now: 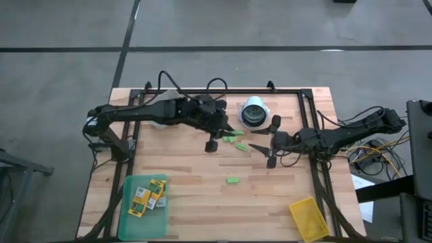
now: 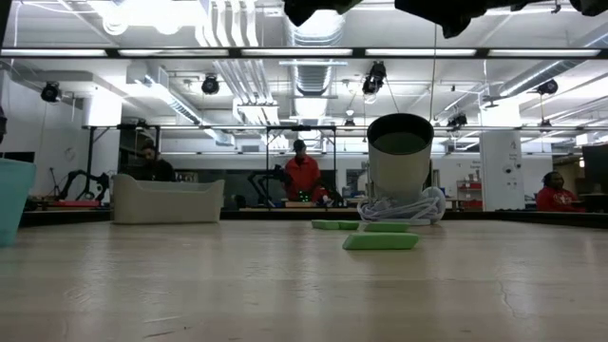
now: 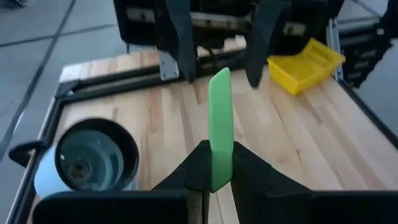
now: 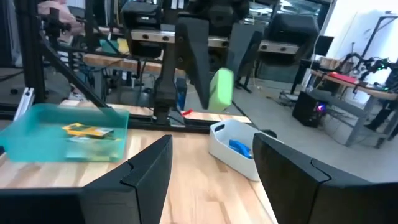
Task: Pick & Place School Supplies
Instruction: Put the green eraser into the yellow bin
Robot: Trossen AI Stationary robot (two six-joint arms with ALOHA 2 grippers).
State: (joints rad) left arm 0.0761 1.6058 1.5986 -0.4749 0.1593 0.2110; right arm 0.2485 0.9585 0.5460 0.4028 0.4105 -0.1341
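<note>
A light-green eraser block (image 3: 219,127) is clamped upright between the closed fingers of the left gripper (image 3: 219,167), raised above the middle of the counter (image 1: 202,182), and it is faced by the right gripper (image 4: 211,155), whose fingers are spread apart with nothing between them. Below, four more green blocks are seen lying on the counter: one (image 1: 233,180) toward the near edge and three by the grippers. At the near-left corner, crayon boxes (image 1: 148,196) are held in the green tray (image 1: 128,223), well apart from both grippers.
</note>
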